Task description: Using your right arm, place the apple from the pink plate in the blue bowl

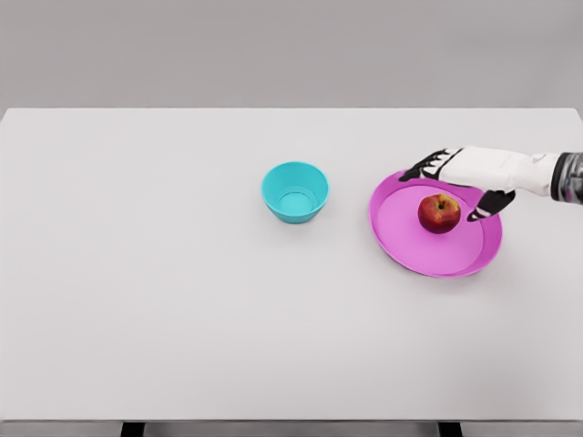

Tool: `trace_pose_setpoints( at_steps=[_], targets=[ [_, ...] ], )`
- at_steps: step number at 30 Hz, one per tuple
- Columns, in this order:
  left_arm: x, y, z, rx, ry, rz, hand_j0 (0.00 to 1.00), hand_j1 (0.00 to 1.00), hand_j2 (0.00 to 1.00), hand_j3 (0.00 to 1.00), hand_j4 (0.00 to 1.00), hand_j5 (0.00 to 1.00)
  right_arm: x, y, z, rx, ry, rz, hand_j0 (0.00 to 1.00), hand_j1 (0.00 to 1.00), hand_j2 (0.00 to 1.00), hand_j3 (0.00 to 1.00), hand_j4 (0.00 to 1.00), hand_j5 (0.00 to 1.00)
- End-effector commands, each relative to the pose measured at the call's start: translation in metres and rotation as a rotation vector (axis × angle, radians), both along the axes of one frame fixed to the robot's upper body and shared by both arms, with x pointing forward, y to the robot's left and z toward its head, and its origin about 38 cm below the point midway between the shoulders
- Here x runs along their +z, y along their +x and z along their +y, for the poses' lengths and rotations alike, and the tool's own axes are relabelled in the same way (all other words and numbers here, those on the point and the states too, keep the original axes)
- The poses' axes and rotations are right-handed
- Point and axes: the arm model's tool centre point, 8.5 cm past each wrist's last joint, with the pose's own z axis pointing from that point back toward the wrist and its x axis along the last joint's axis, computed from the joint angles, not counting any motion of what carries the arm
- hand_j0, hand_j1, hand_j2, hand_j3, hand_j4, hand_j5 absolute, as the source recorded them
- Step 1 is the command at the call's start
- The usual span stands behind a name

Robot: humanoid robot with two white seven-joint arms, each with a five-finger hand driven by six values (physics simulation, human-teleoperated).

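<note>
Apple (439, 213): centred on pink plate (410, 250); likely firm, smooth, light; grasp its sides.
Right hand (465, 182): fingers spread, empty, just behind apple.
Blue bowl (295, 191): left of plate.

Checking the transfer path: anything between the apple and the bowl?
Nothing visible. The apple sits on the plate, the bowl stands to its left, with only bare table between them. The right hand is open, just behind the apple.

Table (182, 319): white, flat-topped, stretched across nearly the whole head view from left edge to right edge.
Table legs (133, 429): dark, two short stubs showed under the near edge, one toward the left, one toward the right.
Backdrop (291, 50): plain grey wall rose behind the table's far edge.
</note>
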Motion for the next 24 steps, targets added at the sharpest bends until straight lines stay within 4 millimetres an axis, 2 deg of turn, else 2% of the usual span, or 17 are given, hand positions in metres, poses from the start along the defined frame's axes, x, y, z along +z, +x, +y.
trace_pose_setpoints(
  at_steps=[1, 4, 9, 19, 24],
  targets=[
    [0.000, 0.000, 0.000, 0.000, 0.000, -0.001, 1.00, 1.00, 1.00, 1.00, 1.00, 1.00, -0.007, 0.003, -0.009, -0.032, -0.001, 0.020, 1.00, 1.00, 1.00, 1.00, 1.00, 1.00],
    [0.000, 0.000, 0.000, 0.000, -0.001, -0.001, 1.00, 1.00, 1.00, 1.00, 1.00, 1.00, -0.014, 0.002, -0.009, -0.033, -0.008, 0.039, 1.00, 1.00, 1.00, 1.00, 1.00, 1.00],
    [0.000, 0.000, 0.000, 0.000, 0.000, -0.001, 1.00, 1.00, 1.00, 1.00, 1.00, 1.00, -0.024, 0.005, 0.006, -0.004, -0.009, 0.062, 1.00, 1.00, 1.00, 1.00, 1.00, 1.00],
    [0.000, 0.000, 0.000, 0.000, 0.000, -0.001, 1.00, 1.00, 1.00, 1.00, 1.00, 1.00, -0.032, 0.008, -0.002, -0.035, -0.013, 0.084, 1.00, 1.00, 1.00, 1.00, 1.00, 1.00],
    [0.000, 0.000, 0.000, 0.000, -0.001, -0.001, 1.00, 1.00, 1.00, 1.00, 1.00, 1.00, -0.043, 0.007, -0.004, -0.040, -0.028, 0.113, 1.00, 1.00, 1.00, 1.00, 1.00, 1.00]
  ],
)
